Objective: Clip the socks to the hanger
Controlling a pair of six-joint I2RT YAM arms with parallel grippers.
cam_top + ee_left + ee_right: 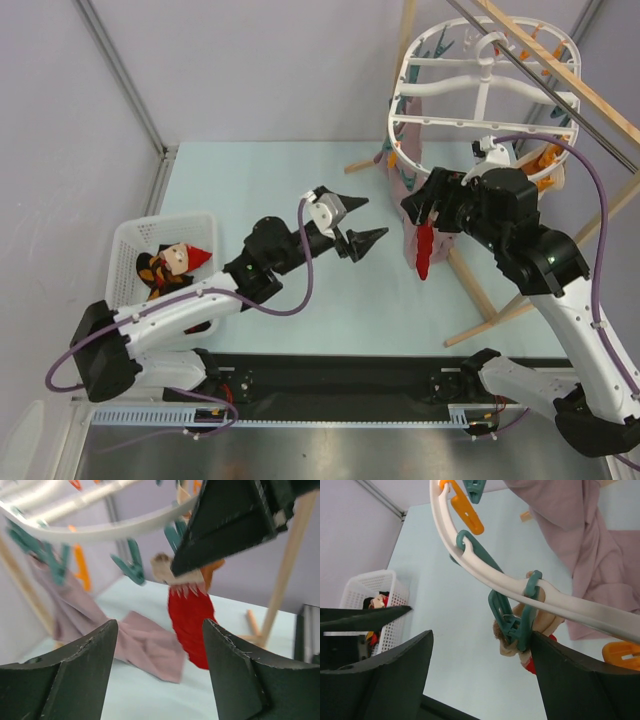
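Both pincers stand wide apart and hold nothing. The left pincer (160, 626) hangs over mid-desk. The right pincer (482, 639) is up at 1 o'clock under the large round white plastic drying hanger (580, 609), with its right finger just beside a teal plastic clip (512, 622).

That clip bites only the beige cuff of a red sock-like piece (425, 250), which dangles next to the mauve-pink cloth (580, 535). A careless withdrawal could brush the clip or ring, set the hanger swinging and shake the cuff loose. The two pincers are also near each other, so crossing paths risks a knock.

The small black socks with argyle diamonds (152, 268) lie bunched in the white plastic basket (165, 218) at 9 o'clock on the pale green desk (260, 170). A grab there may lift a tangle.
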